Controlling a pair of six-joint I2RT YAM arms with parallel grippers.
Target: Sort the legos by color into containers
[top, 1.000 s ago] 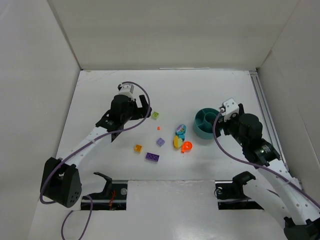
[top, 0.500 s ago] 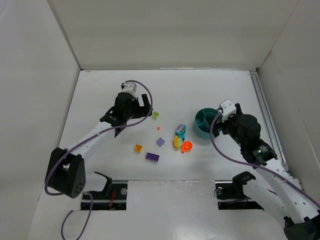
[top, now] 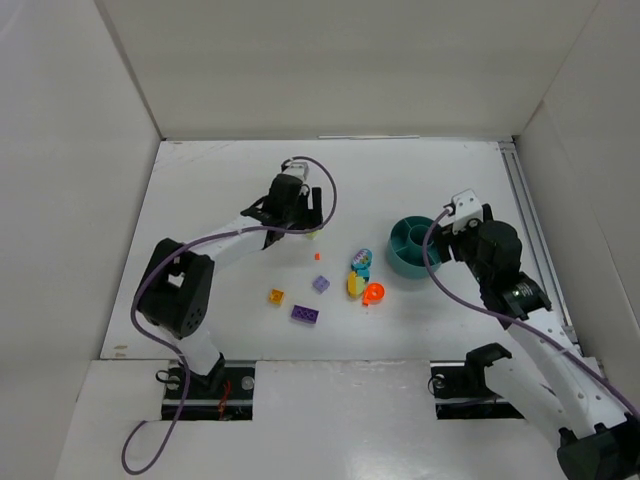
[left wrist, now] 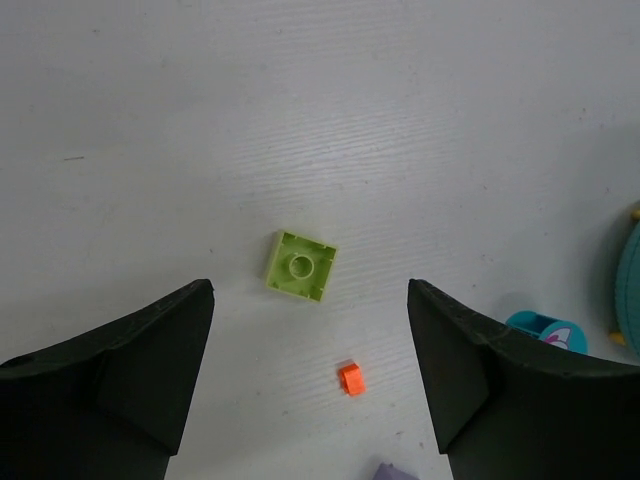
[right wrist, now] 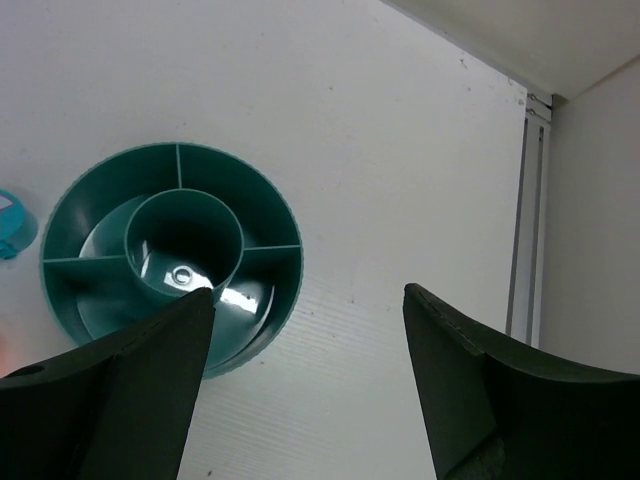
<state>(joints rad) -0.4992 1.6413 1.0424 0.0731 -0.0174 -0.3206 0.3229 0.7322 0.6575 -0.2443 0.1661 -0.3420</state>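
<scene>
1. Left gripper (left wrist: 310,286): jaws wide, holding nothing, above the table (left wrist: 300,100).
2. A green brick (left wrist: 301,266) lies flat between its fingertips, touching neither.
3. A tiny red-orange brick (left wrist: 351,378) lies further back between the fingers. The corner of a lavender brick (left wrist: 396,472) shows behind it.
4. A cyan piece (left wrist: 545,330) peeks out just past the finger on that view's right.
5. Right gripper (right wrist: 309,290): jaws wide, empty.
6. The bowl (right wrist: 180,148) lies ahead of it and off to the left, its near rim hidden by one finger.
7. From above, the purple brick (top: 306,314), orange brick (top: 276,296) and yellow brick (top: 354,285) lie behind the left gripper, towards the bases.
</scene>
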